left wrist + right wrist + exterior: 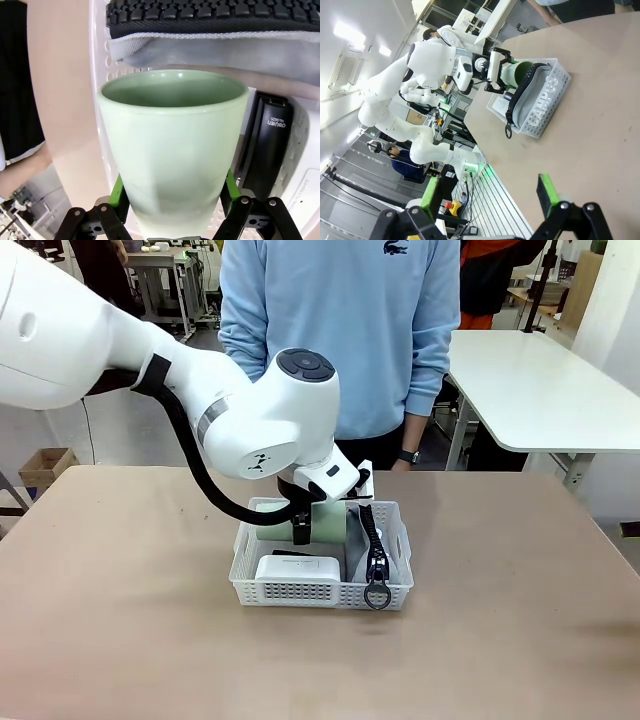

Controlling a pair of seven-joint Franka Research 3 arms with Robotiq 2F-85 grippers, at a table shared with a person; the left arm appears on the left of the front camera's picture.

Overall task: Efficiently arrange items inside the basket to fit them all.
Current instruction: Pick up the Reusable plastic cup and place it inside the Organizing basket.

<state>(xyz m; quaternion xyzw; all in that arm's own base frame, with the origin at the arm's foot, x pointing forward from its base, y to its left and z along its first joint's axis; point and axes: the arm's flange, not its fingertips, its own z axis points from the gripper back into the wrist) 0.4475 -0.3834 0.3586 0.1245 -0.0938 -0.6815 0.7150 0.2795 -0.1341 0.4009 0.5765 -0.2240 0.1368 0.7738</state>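
Centrally on the tan table [120,620] sits the white basket [322,592], its lattice walls enclosing all four items. Left arm [200,400]: reaching in from the robot's left and bending down over the basket, with the left gripper [174,197] clamped on the pale green cup [172,150]; in the left wrist view its green pads [118,192] press against opposite sides of the cup's lower body. Cup: lying on its side at the far end of the basket, seen in the front view behind the gripper's black fingers. White box [296,567]: flat at the near left of the basket, just in front of the cup. Stapler [265,150]: black, lying beside the cup, between it and the box in the left wrist view. Grey case [378,550]: standing on edge along the basket's right side, black zipper uppermost, its ring pull [377,595] hanging over the near rim. Right gripper [492,200]: jaws wide apart and holding nothing, well away from the basket, which it views from the side. Person [340,330]: in a light blue top, standing at the far edge of the table.
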